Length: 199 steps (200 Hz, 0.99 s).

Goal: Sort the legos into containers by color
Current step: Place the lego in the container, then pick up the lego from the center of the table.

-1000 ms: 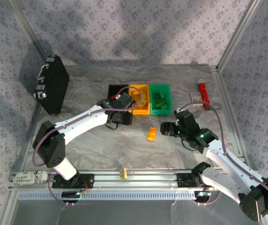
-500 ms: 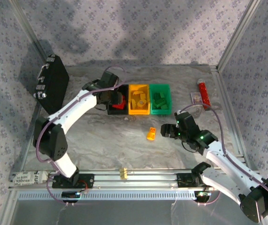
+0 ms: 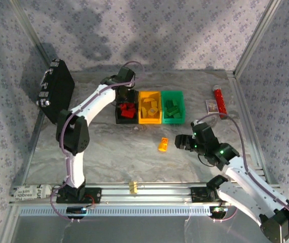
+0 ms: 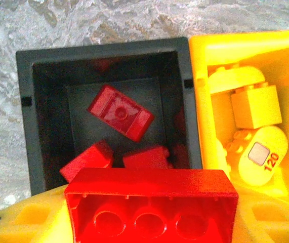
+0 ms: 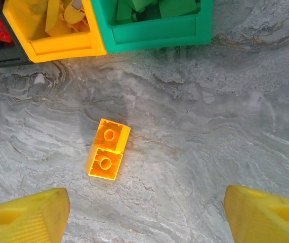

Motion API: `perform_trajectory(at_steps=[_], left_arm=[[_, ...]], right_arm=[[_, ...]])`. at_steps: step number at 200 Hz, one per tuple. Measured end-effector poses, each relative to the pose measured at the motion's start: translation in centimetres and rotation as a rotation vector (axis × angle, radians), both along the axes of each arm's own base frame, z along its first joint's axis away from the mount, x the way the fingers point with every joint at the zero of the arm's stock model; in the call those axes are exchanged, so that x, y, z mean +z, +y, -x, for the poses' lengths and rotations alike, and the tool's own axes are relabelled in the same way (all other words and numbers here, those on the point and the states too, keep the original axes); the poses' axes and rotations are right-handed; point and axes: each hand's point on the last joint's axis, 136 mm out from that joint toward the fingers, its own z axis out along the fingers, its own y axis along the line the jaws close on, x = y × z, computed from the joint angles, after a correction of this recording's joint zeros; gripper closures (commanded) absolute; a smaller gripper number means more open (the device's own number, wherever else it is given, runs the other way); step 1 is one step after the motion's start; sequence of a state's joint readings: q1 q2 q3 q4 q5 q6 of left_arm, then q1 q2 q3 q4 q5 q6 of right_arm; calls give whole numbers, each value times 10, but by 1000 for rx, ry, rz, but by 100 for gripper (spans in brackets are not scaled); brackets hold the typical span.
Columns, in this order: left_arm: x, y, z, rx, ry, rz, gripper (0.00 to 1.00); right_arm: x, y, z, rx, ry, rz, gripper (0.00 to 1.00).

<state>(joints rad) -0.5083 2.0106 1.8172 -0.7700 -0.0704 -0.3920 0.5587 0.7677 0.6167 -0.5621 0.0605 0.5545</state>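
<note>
Grey marbled table, patterned walls all round. Left claw is clamped on a red brick, with its yellow fingers tight against the two short ends. In the left wrist view that brick's long axis runs 9 to 3 o'clock. Its hollow underside faces the camera, three round tubes in a row. It hangs over the 6 o'clock edge of the black bin.

Down in that bin are three more red bricks. The clearest one lies flat on the floor, slanted roughly 10 to 4 o'clock, and the other two are bunched toward 6 o'clock. Touching the black bin at 3 o'clock is the orange bin, holding yellow pieces, one of them rounded with "120" printed on it. From the top camera the three bins sit joined in a row: black at 9 o'clock, orange in the middle, and the green bin at 3 o'clock with green bricks heaped inside.

Right claw is spread wide with nothing between the fingers, hovering over bare table. Up at about its 11 o'clock lies a loose orange brick, well apart from the bins and at 6 o'clock from the seam between the orange and green ones. It's glossy orange, two hollow squares each showing a round tube, long axis about 1 to 7 o'clock in the right wrist view.
</note>
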Motion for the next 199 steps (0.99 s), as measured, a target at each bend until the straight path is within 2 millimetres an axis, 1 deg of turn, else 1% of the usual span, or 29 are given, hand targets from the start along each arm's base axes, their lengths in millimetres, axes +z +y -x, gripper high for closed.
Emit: perform_trajectory(at_steps=[10,15,37,62,77,89,102,118,132,147,155,168,179,199], left_arm=[[-1,-1,-4,-1,4,-3,29],[-2,-2,-5,0,9,-4,25],[-4,0,-3,-4,25,-15,18],[-3,1,-2,-1,22,-17,16],[2,3,2,-2,18,-14,16],[11,5,7,-4,5,-7,16],[26,4,14,-11,-23,4,16],[49,1,28,-30,-64,18,16],[69,-5,46,-60,-104,31,16],[86,-13,65,-96,-142,45,16],[91,-17,76,-113,-160,47,16],[93,-20,94,-139,-174,49,16],[89,-22,110,-159,-176,45,16],[69,-19,141,-176,-157,33,16]], right_arm=[[1,-1,1,0,-2,-2,18],[1,-1,2,-1,-2,-2,18],[-2,-5,7,-5,6,3,18],[-3,-7,10,-7,13,5,18],[-4,-7,10,-6,15,6,18],[-4,-7,10,-5,15,7,18],[-4,-6,11,-5,16,6,18],[-5,-6,10,-5,21,8,18],[-9,-6,10,-9,35,13,18],[-14,-5,10,-9,57,23,18],[-17,-4,10,-7,71,28,19],[-23,-3,10,-7,94,35,19],[-28,-2,10,-10,116,43,20],[-38,1,9,-10,161,67,22]])
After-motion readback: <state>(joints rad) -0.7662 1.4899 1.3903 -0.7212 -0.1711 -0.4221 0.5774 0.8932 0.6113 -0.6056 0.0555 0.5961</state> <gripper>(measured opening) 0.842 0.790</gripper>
